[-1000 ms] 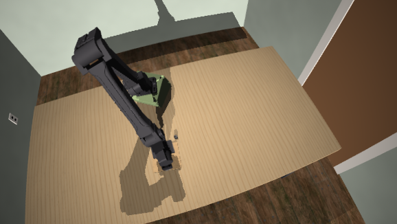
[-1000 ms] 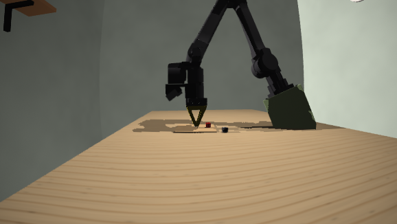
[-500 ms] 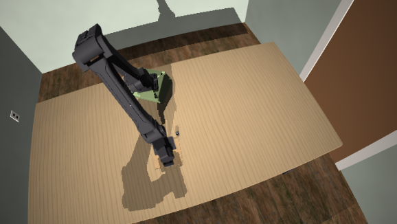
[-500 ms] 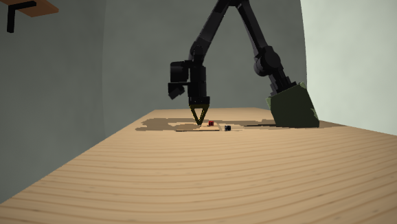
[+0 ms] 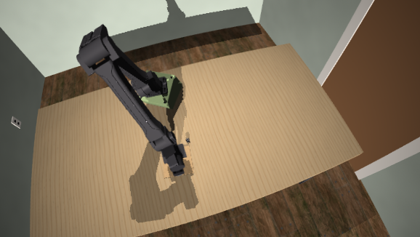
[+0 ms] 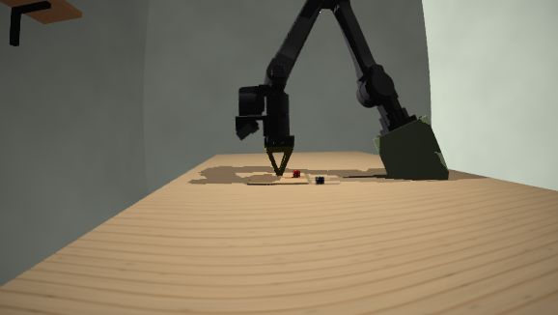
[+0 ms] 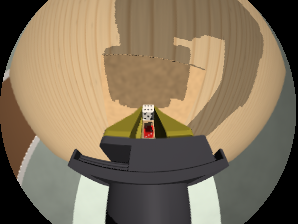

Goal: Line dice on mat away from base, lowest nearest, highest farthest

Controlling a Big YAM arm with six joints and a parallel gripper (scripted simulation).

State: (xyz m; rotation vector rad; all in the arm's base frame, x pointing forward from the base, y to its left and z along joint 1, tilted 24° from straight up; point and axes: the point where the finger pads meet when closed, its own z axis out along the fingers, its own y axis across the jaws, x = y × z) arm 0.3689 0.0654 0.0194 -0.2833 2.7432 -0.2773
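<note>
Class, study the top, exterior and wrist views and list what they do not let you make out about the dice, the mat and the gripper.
- Black die: too small in the top and exterior views to read its number.
- Red die: top face unreadable, small and dark in the wrist view.
- Mat: partly hidden by the arm in the top view.
- Gripper's fingertips: hidden from above by the arm.

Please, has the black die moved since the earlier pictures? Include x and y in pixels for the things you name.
No, the black die (image 5: pixel 187 140) (image 6: pixel 320 180) shows no visible shift against the robot's green base mount (image 5: pixel 156 101) (image 6: pixel 414 156).
</note>
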